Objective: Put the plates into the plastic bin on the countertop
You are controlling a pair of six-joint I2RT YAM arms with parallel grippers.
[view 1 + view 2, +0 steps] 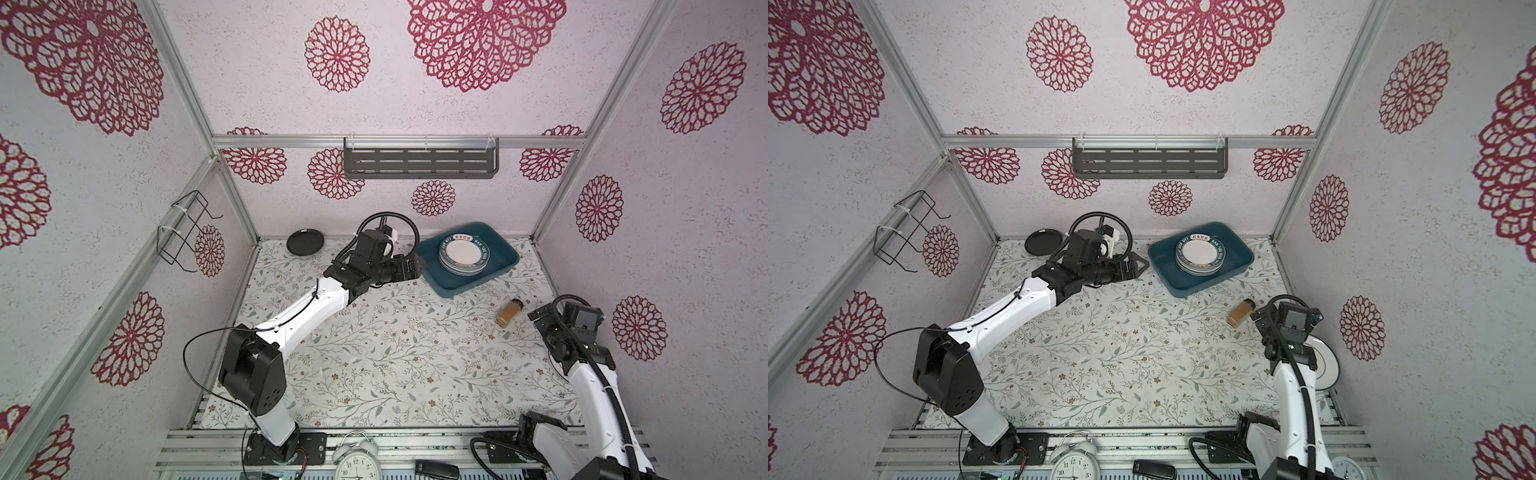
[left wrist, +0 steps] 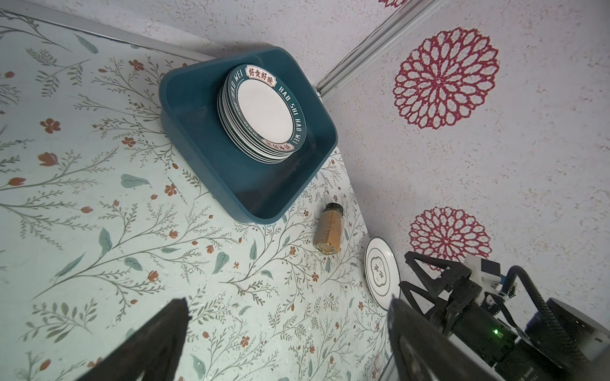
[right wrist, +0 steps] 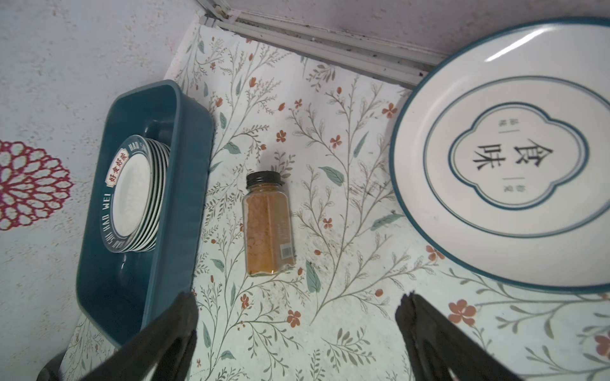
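Found most plates [image 1: 463,253] stacked in plastic bin [image 1: 457,286], black plate [image 1: 304,242] and cloud plate [image 3: 515,158] loose on bench [image 1: 374,332], left hand [image 2: 287,306] and right hand [image 3: 297,298] released. Judged plates stiff, slick, breakable; rim pinch best.

Enclosure with three walls [image 1: 257,83], covered in off-white speckled material printed with dark-red flower medallions [image 1: 486,41] of mixed sizes. Aluminium extrusion posts [image 1: 178,75] run up both rear corners, and a horizontal extrusion rail [image 1: 291,142] crosses the rear wall. A grey slotted metal shelf [image 1: 419,162] hangs off that rail on white ties, about mid-wall. A black wire rack [image 1: 181,232] is tied to the slanting extrusion on the left wall. The counter [image 1: 395,353] surface is white with grey-green vines and small brown flowers. Along the front edge are slotted aluminium rails [image 1: 415,444], with a white twin-bell alarm clock [image 1: 358,463] and a black oblong device [image 1: 436,469] near it. Light is soft and even.
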